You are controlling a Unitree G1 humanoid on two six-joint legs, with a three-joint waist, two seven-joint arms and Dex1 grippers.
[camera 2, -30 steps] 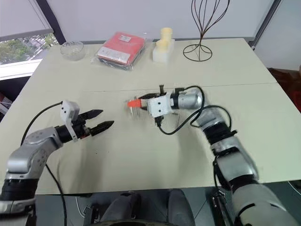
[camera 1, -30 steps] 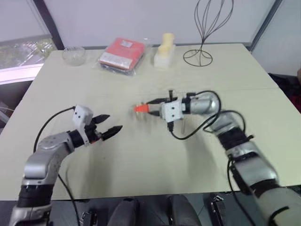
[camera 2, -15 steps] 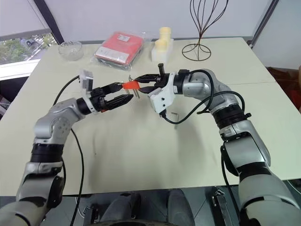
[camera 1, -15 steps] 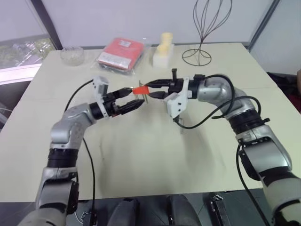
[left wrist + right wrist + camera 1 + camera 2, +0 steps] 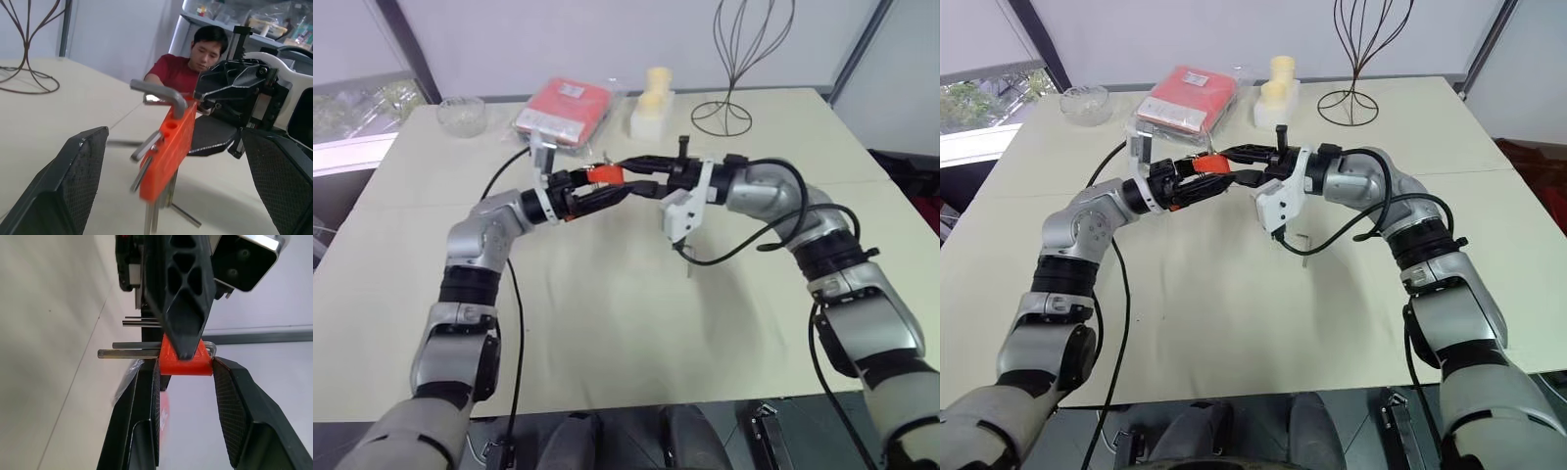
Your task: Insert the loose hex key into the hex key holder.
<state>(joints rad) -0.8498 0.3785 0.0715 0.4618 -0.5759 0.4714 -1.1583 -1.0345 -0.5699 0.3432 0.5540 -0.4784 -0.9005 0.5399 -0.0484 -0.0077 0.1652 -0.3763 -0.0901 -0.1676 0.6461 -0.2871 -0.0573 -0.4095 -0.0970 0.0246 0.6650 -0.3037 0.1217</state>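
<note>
Hanging in the air above the middle of the bench (image 5: 607, 323), the hex key holder (image 5: 166, 156) is pinched by its orange-red body between the two black fingers of the right tool (image 5: 183, 367), which comes in from the robot's right and points toward its left. Several grey keys stick out of the block, their long shanks running downward in the left wrist view and one bent head hooking over its top end. The loose hex key is not among them but lies on the bench. The left tool (image 5: 176, 186) faces the holder from the opposite side with its fingers spread wide, one on each side of the block and touching nothing. So the holder lies straight ahead of the left tool, between its open fingers, with the block's long axis roughly upright across them. Further back on the bench sit a red packet (image 5: 563, 110), a glass bowl (image 5: 462, 115) and a wire stand (image 5: 724, 108)
</note>
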